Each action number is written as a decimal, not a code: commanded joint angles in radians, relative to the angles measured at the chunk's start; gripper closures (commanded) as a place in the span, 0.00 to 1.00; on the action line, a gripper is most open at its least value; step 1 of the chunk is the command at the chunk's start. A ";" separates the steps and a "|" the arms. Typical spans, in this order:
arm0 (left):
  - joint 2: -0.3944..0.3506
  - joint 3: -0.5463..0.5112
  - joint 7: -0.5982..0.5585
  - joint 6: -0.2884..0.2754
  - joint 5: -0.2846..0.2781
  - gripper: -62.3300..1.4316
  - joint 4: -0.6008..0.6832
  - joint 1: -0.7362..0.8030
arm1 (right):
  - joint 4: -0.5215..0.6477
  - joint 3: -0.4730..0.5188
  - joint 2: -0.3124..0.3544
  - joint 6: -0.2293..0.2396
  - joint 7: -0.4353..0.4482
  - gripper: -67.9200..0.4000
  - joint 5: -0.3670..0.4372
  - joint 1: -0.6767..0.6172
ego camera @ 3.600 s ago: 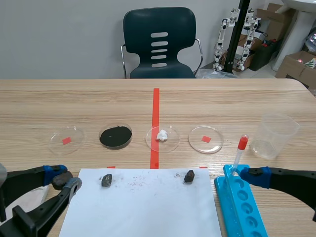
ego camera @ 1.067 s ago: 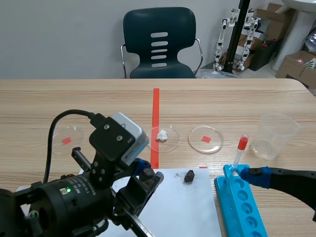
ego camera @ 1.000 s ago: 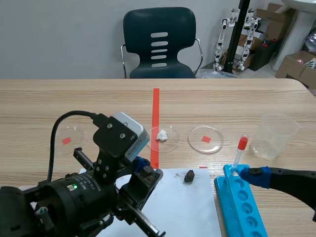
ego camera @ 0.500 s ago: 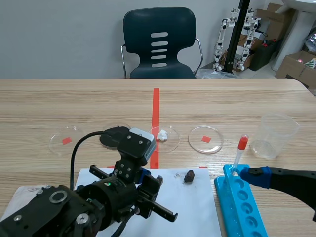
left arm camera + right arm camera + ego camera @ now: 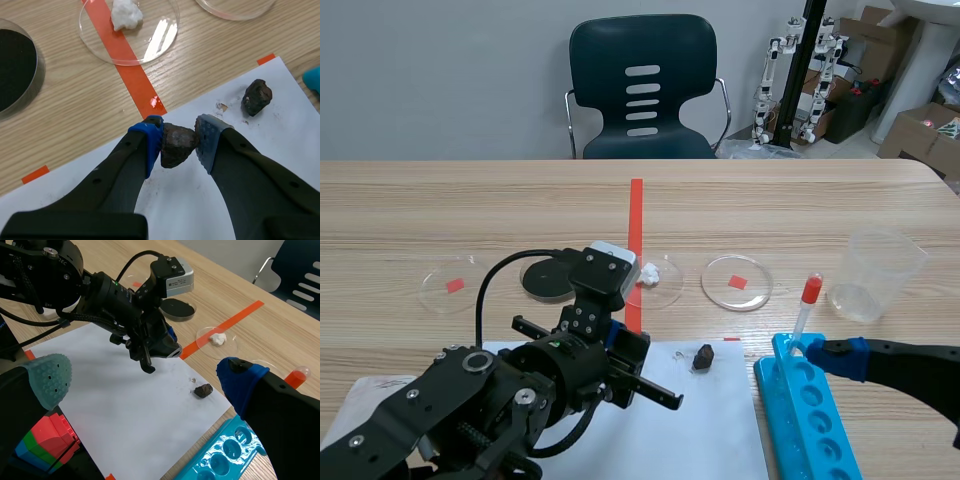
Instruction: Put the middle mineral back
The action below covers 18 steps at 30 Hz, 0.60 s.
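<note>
Your left claw [image 5: 179, 139] closed on a rough, dark-brown mineral [image 5: 175, 146], just above the white paper [image 5: 186, 210], near middle, your right claw [image 5: 144, 379] spread wide, empty.

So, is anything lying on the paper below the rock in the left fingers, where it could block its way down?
Nothing visible does. The rock, pinched between the left fingers, is over bare white paper with only faint reddish dust. The other rock lies apart, ahead and to one side, near the paper's corner.
</note>
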 commanded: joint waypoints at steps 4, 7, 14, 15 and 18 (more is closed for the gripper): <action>0.006 -0.005 -0.028 -0.002 -0.003 0.89 -0.029 -0.028 | 0.023 0.008 -0.003 -0.004 0.019 0.11 0.011 0.001; 0.006 -0.005 -0.049 -0.002 -0.003 0.89 -0.053 -0.029 | 0.023 0.008 -0.003 -0.004 0.019 0.11 0.011 0.001; 0.020 -0.005 -0.097 -0.002 -0.003 0.89 -0.108 -0.029 | 0.023 0.008 -0.003 -0.004 0.019 0.11 0.011 0.001; 0.023 -0.005 -0.099 -0.002 -0.003 0.89 -0.114 -0.029 | 0.023 0.008 -0.003 -0.004 0.019 0.11 0.011 0.001; 0.023 -0.005 -0.099 -0.002 -0.003 0.89 -0.120 -0.029 | 0.023 0.008 -0.003 -0.004 0.019 0.11 0.011 0.001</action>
